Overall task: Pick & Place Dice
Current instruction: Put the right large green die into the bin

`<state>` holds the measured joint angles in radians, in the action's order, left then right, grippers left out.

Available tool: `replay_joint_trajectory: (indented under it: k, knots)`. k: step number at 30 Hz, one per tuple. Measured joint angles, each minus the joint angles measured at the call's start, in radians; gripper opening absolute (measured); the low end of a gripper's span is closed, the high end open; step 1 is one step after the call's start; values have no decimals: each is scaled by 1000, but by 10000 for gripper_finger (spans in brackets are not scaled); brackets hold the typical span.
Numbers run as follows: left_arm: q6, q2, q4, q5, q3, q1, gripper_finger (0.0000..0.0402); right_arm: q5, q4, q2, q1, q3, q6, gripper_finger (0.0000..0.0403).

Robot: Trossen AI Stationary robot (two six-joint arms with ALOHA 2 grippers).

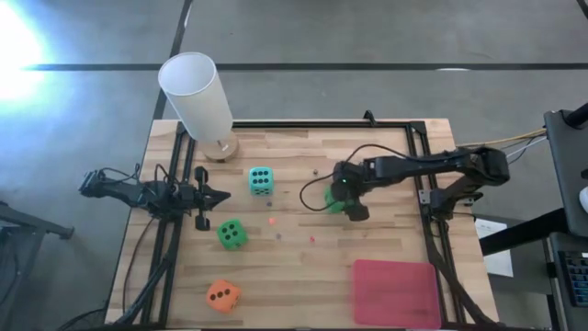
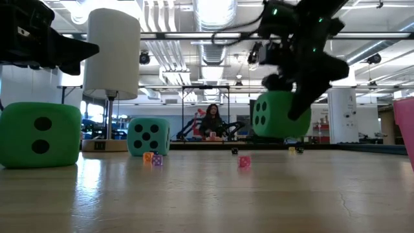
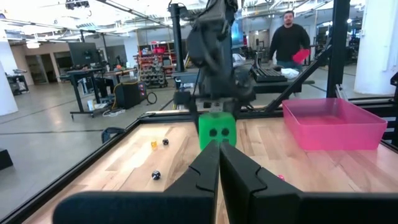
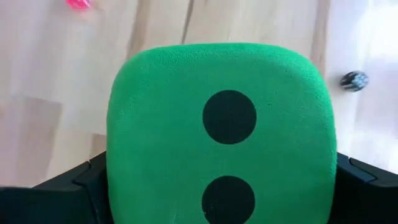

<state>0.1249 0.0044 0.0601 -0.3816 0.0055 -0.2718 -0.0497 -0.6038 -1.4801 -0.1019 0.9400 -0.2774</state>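
Four large dice and several small ones in view. My right gripper [image 1: 342, 200] is clamped on one green die [image 2: 279, 114], holding it clear off the wooden table [image 1: 303, 267] near its middle; fingers [image 4: 59, 190] press both sides. Second green die [image 1: 231, 233], teal die [image 1: 261, 180] and orange die [image 1: 222, 294] sit on the table's left half. Pink tray [image 1: 397, 292] is at the near right corner. My left gripper [image 1: 220, 196] waits at left, fingers closed, empty.

Wooden table [image 1: 294, 267] — bearing green die [image 1: 231, 233], teal die [image 1: 261, 180], orange die [image 1: 222, 295], pink tray [image 1: 397, 292].
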Motion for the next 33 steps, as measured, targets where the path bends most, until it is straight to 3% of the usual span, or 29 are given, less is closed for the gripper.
replay_joint_trajectory:
  k: [8,15,23,33]
  knots:
    - [0,0,0,0,0,0,19,138,-138,172,158,18,201,349]
    - [0,0,0,0,0,0,19,271,-309,249,371,80,445,349]
    - [0,0,0,0,0,0,19,315,-432,235,639,169,769,349]
    - [0,0,0,0,0,0,19,315,-506,117,914,238,1072,350]
